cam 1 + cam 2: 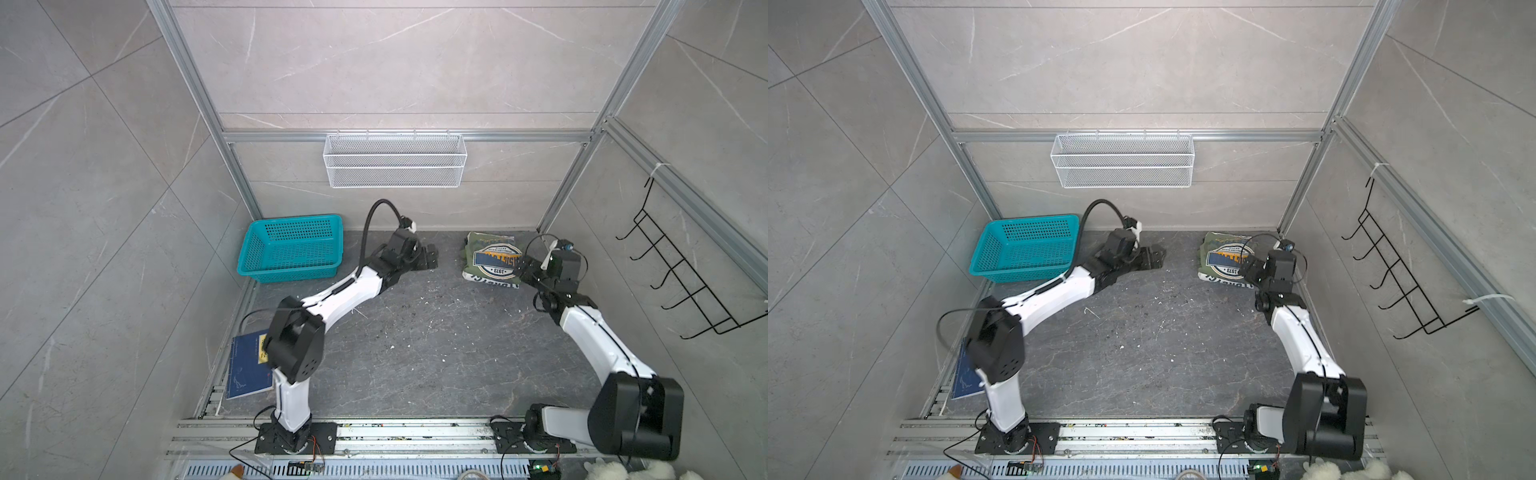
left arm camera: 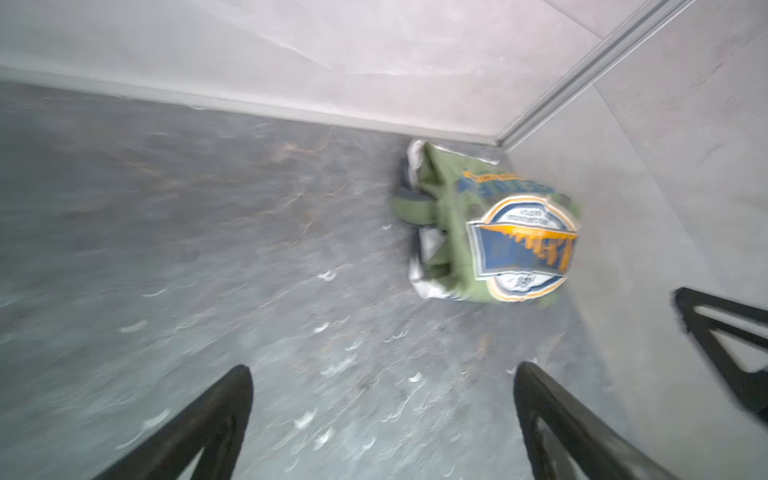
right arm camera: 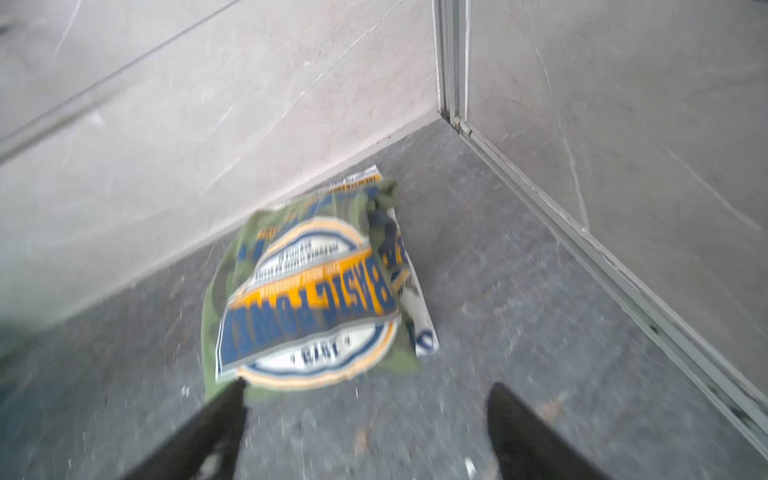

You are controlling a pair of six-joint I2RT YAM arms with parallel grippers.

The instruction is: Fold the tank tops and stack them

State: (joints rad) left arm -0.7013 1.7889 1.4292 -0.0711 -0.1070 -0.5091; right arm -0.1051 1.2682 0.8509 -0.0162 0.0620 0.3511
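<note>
Okay, teal basket back left, blue book front left. Next, left tool splayed wide, empty, mid-back. Folded tank tops stacked on bench, back right corner, olive over white. Just beside stack, right tool splayed wide, empty.

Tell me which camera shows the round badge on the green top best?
The right wrist view: the badge fills the middle, lettering large though blurred. Both top views show it small, its edge behind the right gripper. The left wrist view shows it smaller, angled and blurred.
</note>
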